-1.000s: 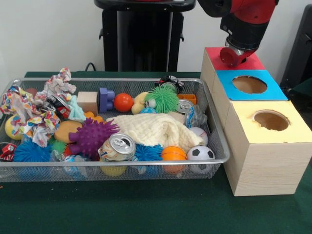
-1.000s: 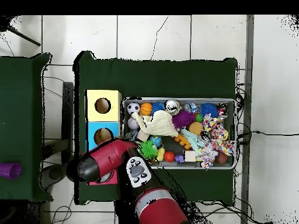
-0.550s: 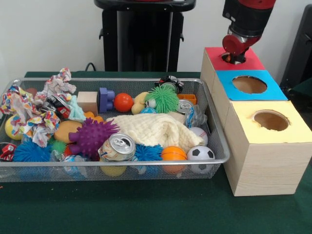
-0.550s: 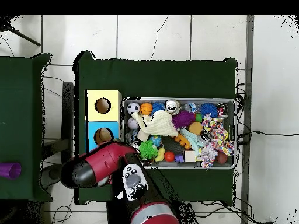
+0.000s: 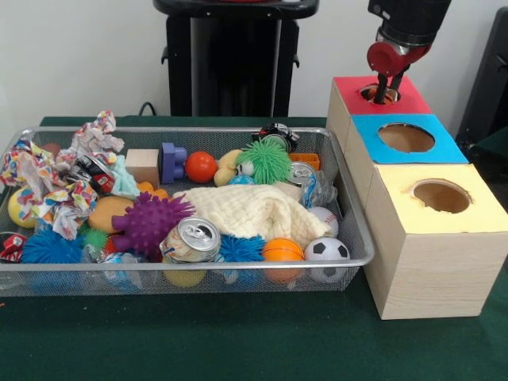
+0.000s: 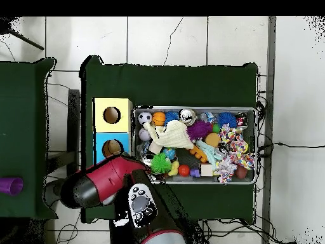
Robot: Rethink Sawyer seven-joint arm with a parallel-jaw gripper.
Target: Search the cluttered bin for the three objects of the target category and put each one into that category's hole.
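My gripper (image 5: 386,86) reaches down into the round hole in the red-topped box (image 5: 413,103) at the back right. Its two dark fingers point down with a narrow gap and nothing between them, so it is open. The wire bin (image 5: 350,216) to the left is full of clutter: a drinks can (image 5: 192,238), a soccer ball (image 5: 326,249), an orange ball (image 5: 282,250), a baseball (image 5: 323,217), a purple spiky ball (image 5: 149,221) and a cream cloth (image 5: 250,210). In the overhead view the red arm (image 6: 105,184) covers the red box and hides the gripper.
A blue-topped box (image 5: 448,149) and a yellow-topped box (image 5: 480,213), each with a round hole, stand in a row in front of the red one. A wooden block (image 5: 143,165), a purple block (image 5: 171,161) and crumpled paper (image 5: 48,182) lie in the bin's left half.
The gripper dipped to the red box's hole and has now risen a little, its fingertips still inside it. The arm's elbow swung away in the overhead view. The bin's contents have not moved.
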